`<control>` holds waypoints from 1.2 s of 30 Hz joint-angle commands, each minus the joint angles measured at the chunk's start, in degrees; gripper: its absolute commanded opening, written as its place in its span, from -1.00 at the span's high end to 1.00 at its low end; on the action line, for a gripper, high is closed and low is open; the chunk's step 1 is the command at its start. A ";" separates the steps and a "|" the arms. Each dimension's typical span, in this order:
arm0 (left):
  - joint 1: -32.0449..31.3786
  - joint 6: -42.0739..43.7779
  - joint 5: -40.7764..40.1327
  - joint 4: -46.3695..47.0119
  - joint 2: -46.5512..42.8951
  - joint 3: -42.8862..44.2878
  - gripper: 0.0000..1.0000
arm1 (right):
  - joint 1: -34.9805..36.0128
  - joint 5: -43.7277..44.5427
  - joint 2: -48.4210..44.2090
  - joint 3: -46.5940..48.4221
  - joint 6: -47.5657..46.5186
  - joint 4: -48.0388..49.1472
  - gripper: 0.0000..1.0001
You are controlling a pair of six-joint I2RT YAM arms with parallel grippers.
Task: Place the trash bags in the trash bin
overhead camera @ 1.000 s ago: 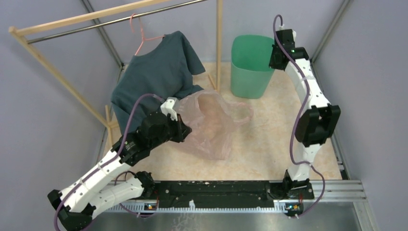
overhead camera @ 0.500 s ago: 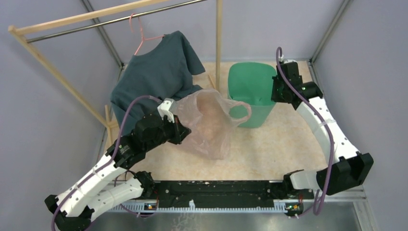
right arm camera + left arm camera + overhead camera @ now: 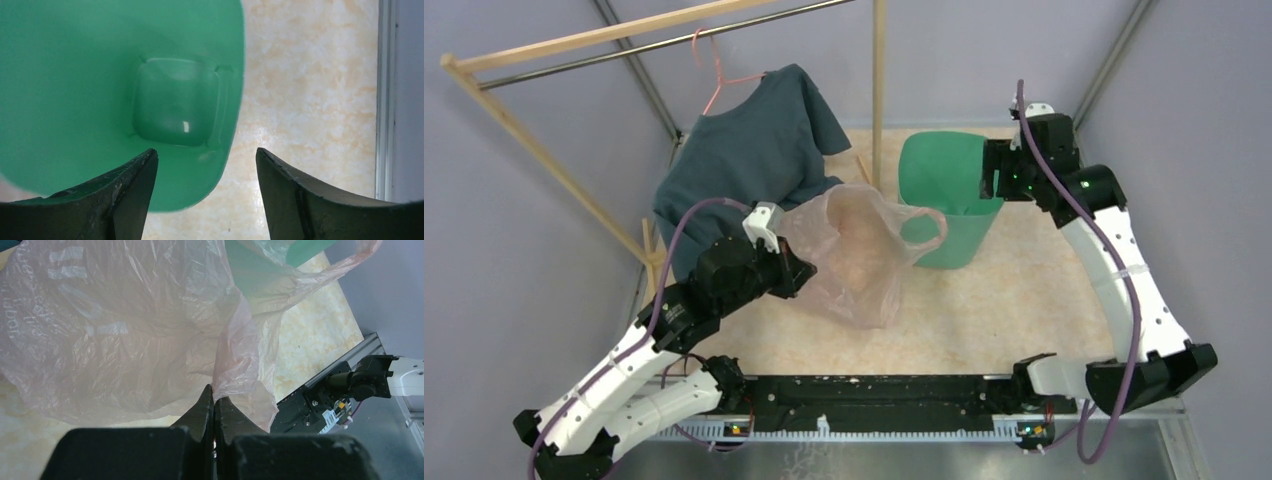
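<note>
1. Trash bag [image 3: 856, 255], pale pink film, hangs left of centre above the table [image 3: 1024, 300]. The left gripper [image 3: 214, 405] pinches a crumpled fold of it, fingers pressed together on the film.
2. Beyond the fingers the bag billows. From overhead, one handle loop overlaps the near left side of the trash bin [image 3: 949, 195]; we cannot tell whether it touches. The bag is outside the bin.
3. The bin is mint green and stands upright just beyond the bag.
4. Right gripper [image 3: 205, 152] is at the bin's right rim, fingers spread wide with the rim edge in the gap and nothing clamped.
5. Farthest back, left: a dark teal shirt [image 3: 744, 160] on a pink hanger [image 3: 714, 85].
</note>
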 commanded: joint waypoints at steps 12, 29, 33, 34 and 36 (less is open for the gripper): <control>-0.04 -4.89 -8.24 -8.53 3.32 7.86 1.00 | 6.24 -44.59 -19.61 -19.15 5.10 25.02 -0.63; -0.04 -10.93 -7.75 -8.93 3.96 12.03 1.00 | 18.95 -40.81 -20.73 -33.56 7.82 53.39 -0.69; -0.04 -10.85 -5.46 -4.76 5.82 12.35 1.00 | 31.69 -29.69 -14.65 -29.64 4.75 52.04 -0.73; 0.01 -11.17 -5.49 -4.48 6.43 12.69 1.00 | 34.33 -26.56 -13.34 -29.07 4.62 52.04 -0.73; 0.00 -12.10 -5.74 -3.63 7.33 13.16 1.00 | 40.34 -19.05 -10.81 -27.96 4.67 52.03 -0.74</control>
